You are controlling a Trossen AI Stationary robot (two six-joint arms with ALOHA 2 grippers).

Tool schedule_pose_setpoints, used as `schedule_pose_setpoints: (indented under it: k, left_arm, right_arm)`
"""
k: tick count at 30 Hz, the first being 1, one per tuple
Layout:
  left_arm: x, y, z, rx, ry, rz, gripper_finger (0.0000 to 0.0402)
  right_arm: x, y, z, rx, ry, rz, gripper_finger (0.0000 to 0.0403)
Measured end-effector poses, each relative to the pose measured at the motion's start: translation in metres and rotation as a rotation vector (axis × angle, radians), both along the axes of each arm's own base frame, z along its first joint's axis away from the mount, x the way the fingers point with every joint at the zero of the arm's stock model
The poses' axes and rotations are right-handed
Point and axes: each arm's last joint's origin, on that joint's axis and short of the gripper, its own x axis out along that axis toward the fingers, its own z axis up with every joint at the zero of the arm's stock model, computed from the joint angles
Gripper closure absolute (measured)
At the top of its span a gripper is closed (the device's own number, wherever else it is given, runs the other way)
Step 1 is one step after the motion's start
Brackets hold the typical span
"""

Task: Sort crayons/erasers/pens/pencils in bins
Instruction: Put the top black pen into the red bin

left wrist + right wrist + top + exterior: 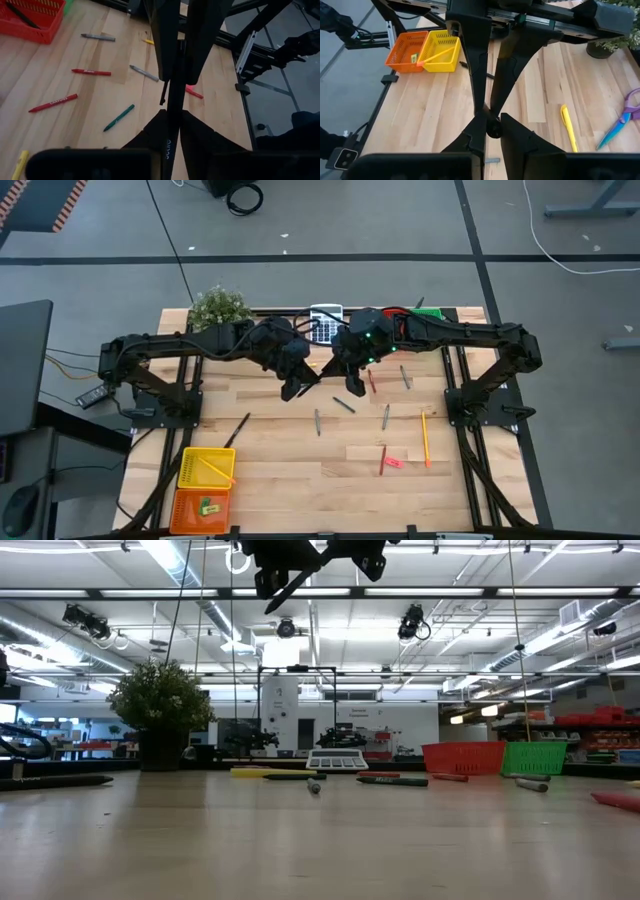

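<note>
The table point(290, 470) is a light wooden plank surface carried on a black frame, standing on a grey floor point(400, 220) marked with dark lines and crossed by loose cables. The low view shows a large hall behind it with strip lights on the ceiling and shelving along the far wall. Both arms meet high above the middle of the table's far half. The left end effector point(171, 114) is clamped on a thin black pen point(173, 100), and the right end effector point(490, 117) is closed on the same pen from the opposite side, so the pen hangs between the two, clear of the table. A yellow plastic mesh bin point(183, 468) holding a long orange pencil sits at the near left corner, with an orange mesh bin point(176, 510) touching it on the near side and holding a small eraser. A red mesh bin point(463, 757) and a green mesh bin point(535, 757) stand side by side at the far right edge. A grey calculator point(326, 315) and a small potted plant point(220, 307) stand along the far edge. Loose on the right half lie an orange pencil point(424, 438), a pink eraser point(394, 462) and a red crayon point(382, 461) just beside it. A bright yellow pen point(568, 127) and purple-handled scissors point(625, 120) lie near the plant.
</note>
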Motion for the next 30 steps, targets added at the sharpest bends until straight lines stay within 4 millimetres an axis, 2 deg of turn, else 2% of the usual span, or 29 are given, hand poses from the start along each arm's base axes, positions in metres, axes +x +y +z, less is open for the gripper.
schedule_pose_setpoints:
  k: [8,12,19,25,30]
  left_arm:
    - [-0.008,0.014,-0.008,0.023,0.111,0.094,0.0301]
    - [-0.016,0.022,-0.004,0.025,0.109,0.118,0.028]
    - [-0.035,0.035,0.009,0.04,0.094,0.169,0.0261]
    - [-0.043,0.041,0.015,0.041,0.075,0.2,0.0266]
    - [-0.044,0.042,0.015,0.032,0.081,0.213,0.0273]
  right_arm:
    - [-0.019,-0.018,0.0,-0.04,0.103,-0.1,0.036]
    - [-0.033,-0.03,0.006,-0.084,0.127,-0.175,0.036]
    - [-0.072,-0.053,0.01,-0.363,0.324,-0.43,0.0357]
    - [-0.092,-0.077,0.003,-0.503,0.512,-0.534,0.0355]
    - [-0.103,-0.1,-0.019,-0.511,0.629,-0.552,0.0354]
